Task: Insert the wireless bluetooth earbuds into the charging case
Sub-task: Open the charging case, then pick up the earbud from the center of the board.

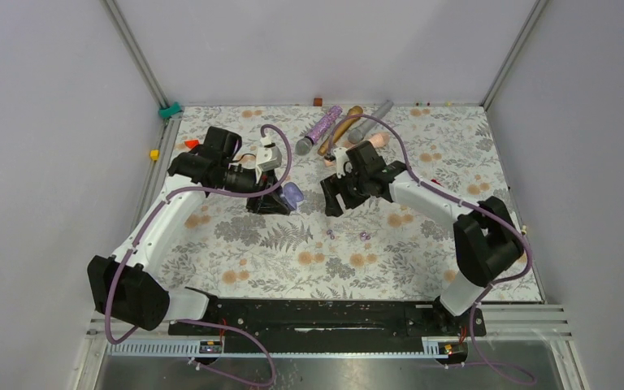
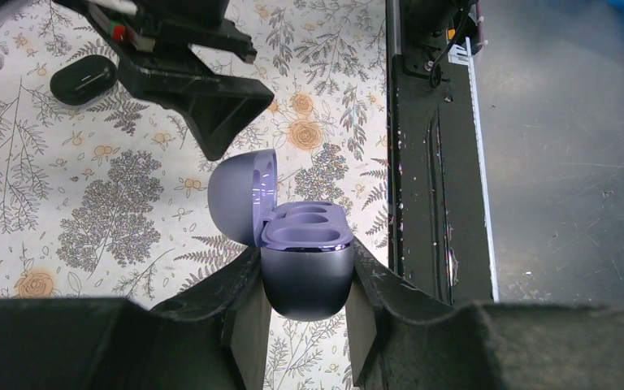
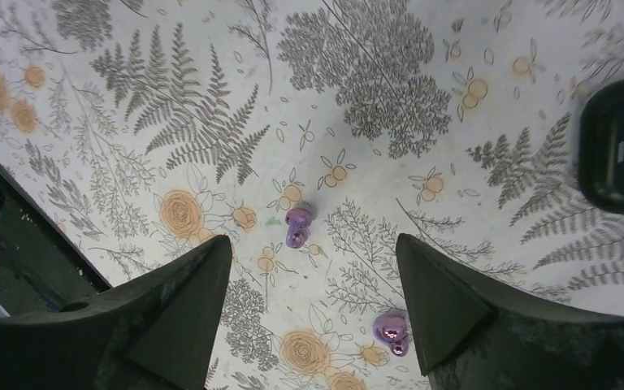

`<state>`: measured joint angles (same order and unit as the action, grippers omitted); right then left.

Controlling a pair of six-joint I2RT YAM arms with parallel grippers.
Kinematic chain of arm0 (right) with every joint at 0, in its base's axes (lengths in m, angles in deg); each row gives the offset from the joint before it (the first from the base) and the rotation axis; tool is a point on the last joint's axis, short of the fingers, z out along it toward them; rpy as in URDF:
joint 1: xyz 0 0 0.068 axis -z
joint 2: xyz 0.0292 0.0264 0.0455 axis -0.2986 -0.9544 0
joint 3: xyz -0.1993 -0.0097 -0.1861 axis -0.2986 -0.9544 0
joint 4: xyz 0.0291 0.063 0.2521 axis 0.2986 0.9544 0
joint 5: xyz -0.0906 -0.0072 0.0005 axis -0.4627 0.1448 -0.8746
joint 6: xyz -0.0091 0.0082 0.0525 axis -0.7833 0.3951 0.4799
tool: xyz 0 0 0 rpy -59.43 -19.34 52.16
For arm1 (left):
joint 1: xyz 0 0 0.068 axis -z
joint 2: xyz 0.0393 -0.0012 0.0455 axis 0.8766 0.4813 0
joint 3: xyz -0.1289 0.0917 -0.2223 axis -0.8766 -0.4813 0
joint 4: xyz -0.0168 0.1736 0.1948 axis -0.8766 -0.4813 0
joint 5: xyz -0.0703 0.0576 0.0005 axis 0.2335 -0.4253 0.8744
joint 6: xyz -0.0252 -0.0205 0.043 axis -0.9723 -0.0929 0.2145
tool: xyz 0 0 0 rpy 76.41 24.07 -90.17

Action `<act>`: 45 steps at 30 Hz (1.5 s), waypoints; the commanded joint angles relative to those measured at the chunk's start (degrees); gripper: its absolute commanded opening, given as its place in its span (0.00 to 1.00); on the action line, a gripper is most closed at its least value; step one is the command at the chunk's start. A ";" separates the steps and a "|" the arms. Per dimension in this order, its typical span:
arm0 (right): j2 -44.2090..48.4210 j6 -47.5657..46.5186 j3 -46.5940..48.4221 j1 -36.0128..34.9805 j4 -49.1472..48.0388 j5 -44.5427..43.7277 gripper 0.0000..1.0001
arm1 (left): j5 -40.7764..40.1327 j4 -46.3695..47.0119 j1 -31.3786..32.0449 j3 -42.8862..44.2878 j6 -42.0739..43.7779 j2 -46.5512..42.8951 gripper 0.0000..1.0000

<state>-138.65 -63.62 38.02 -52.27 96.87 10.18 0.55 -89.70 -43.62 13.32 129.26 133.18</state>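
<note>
An open purple charging case (image 2: 305,268) sits clamped between my left gripper's (image 2: 306,280) fingers, lid (image 2: 242,191) swung back and both sockets showing nothing inside. From above, that case (image 1: 292,195) hangs just over the table's middle at my left gripper (image 1: 280,200). Two glossy purple earbuds (image 3: 297,225) (image 3: 391,331) lie on the floral cloth. My right gripper (image 3: 312,240) hovers above them, open, nothing between its fingers; one bud lies under the gap, the other beside the right finger. In the top view the buds (image 1: 331,234) (image 1: 364,236) lie just nearer than the right gripper (image 1: 335,199).
A shut black case (image 3: 617,146) lies on the cloth to the right of my right gripper, and shows as the black case (image 2: 83,81) in the left wrist view. Several long microphones (image 1: 337,126) lie at the back. The black base rail (image 1: 317,313) runs along the near edge.
</note>
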 commanded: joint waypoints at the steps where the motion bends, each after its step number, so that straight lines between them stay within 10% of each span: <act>1: -2.09 5.82 2.45 -1.48 3.44 -1.22 0.79 | 3.84 0.40 -0.64 2.12 0.70 -1.37 0.00; 14: -6.69 4.84 1.95 -7.24 3.55 -9.78 0.56 | 4.79 0.29 -1.34 1.91 0.75 -1.13 0.00; 45: -10.28 3.70 0.74 -9.78 4.04 -10.59 0.37 | 4.79 0.27 -1.65 1.53 1.24 -0.86 0.00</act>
<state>-148.33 -59.38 38.24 -61.32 100.32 0.19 2.06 -89.70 -44.96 13.32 129.26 133.14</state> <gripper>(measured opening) 0.379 0.337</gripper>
